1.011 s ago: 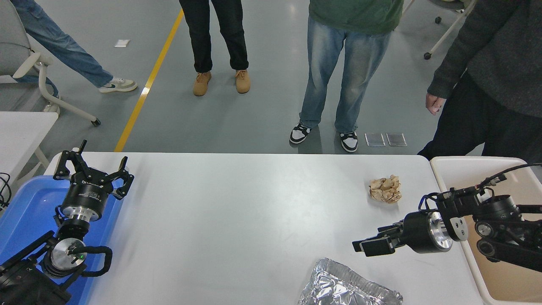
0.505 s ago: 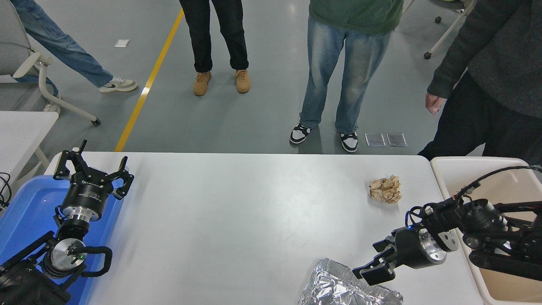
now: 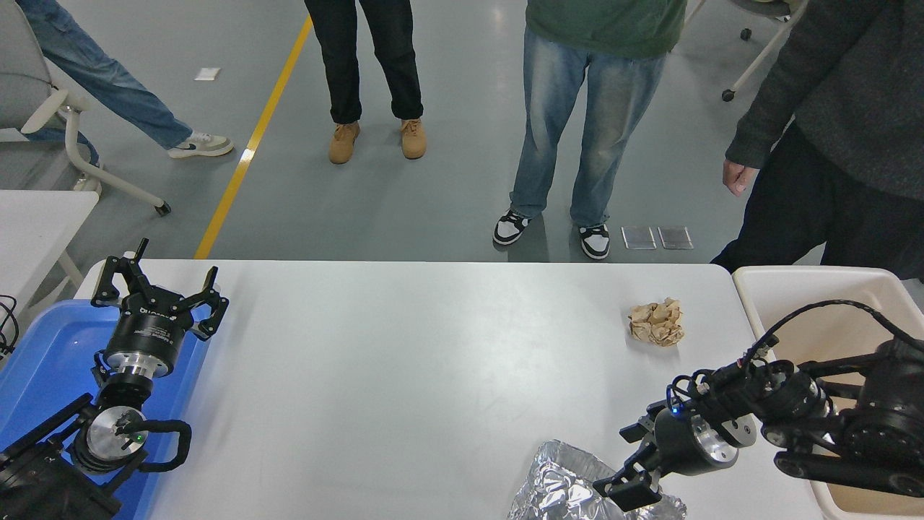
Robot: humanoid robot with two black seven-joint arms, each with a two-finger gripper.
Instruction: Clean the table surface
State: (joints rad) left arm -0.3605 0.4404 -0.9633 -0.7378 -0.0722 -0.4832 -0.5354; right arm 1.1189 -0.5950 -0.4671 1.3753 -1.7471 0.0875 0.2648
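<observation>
My right gripper point(image 3: 626, 485) hung low over the near right part of the table surface point(image 3: 404, 375), its fingers point(image 3: 629, 494) pointing down and toward my left, right at the upper edge of a crumpled piece of silver foil point(image 3: 559, 487) that lay at the near edge of the table. The two fingers were parted, one visibly higher and farther than the other, and nothing sat between them; whether the lower one was touching the foil I could not tell. My right arm reached in from the right edge, crossing above the beige bin point(image 3: 787, 289) that stood against the table's right end.

Farther out on the table, near its far right corner and well apart from my gripper, sat a crumpled ball of brown paper point(image 3: 656, 322). The wide white tabletop itself filled the middle of my view, running from the blue tray point(image 3: 43, 347) on my left to the bin on my right.

My left gripper point(image 3: 157, 289) was parked at the lower left, over the tray's far right part, fingers spread wide and pointing away from me, holding nothing.

Beyond the far edge several people stood on the grey floor: one in black trousers point(image 3: 375, 58), one in faded jeans point(image 3: 592, 115), and one in a dark sweater point(image 3: 852, 94) at the right with a hand point(image 3: 738, 176) hanging down
</observation>
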